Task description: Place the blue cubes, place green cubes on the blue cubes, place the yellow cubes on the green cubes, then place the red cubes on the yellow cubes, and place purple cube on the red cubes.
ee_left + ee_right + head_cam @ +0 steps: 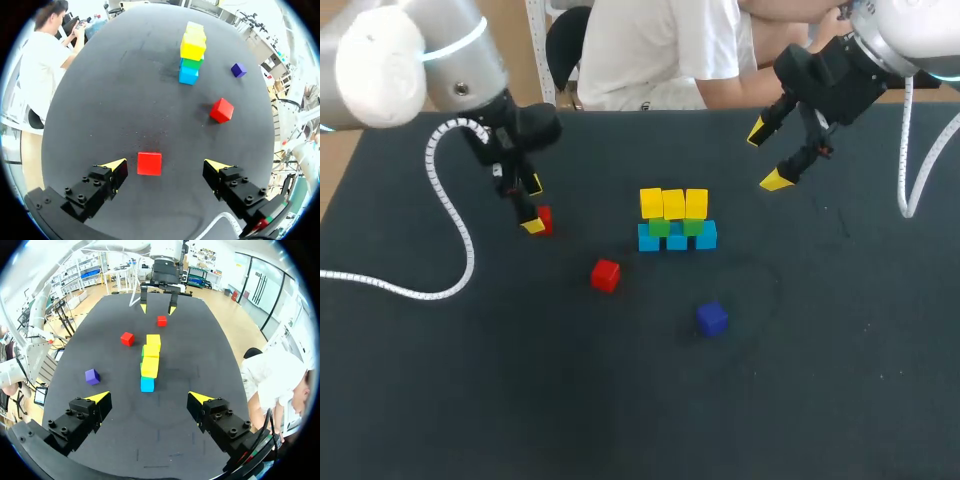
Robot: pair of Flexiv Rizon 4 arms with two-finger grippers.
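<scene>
Jaws spread on the left gripper [166,166], red cube [149,163] untouched between them; right gripper [149,399] gapes wide above the table [820,380].

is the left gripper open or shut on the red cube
Open. The red cube lies between the left gripper's yellow tips with a gap on each side; neither touches it.

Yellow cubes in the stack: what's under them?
Two green cubes show directly under the three yellow cubes, resting on a row of three blue cubes on the table. The greens' tops and most of the blues' tops are covered.
</scene>
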